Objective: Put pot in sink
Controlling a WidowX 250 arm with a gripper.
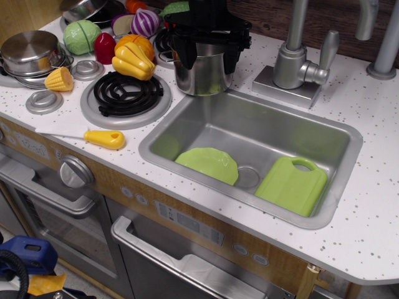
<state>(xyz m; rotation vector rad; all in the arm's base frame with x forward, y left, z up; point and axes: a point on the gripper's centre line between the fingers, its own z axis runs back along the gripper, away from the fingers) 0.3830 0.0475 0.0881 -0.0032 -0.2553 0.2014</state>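
Observation:
The pot (199,73) is a tall shiny steel cylinder standing upright at the back left corner of the sink (249,128), by the rim on the white speckled counter. I cannot tell whether its base touches the counter. My black gripper (207,45) comes down from above over the pot's top. One of its fingers (179,53) is over the left side of the rim and the other over the right side, and it is open, not shut on the pot. The pot's top is hidden by the gripper.
In the sink lie a green plate (207,165) and a green cutting board (292,185), either side of the drain (248,177). The faucet (294,59) stands behind the sink. Left of it are a burner (126,94), toy vegetables (133,59), a lidded steel pot (29,53) and a yellow-handled knife (103,138).

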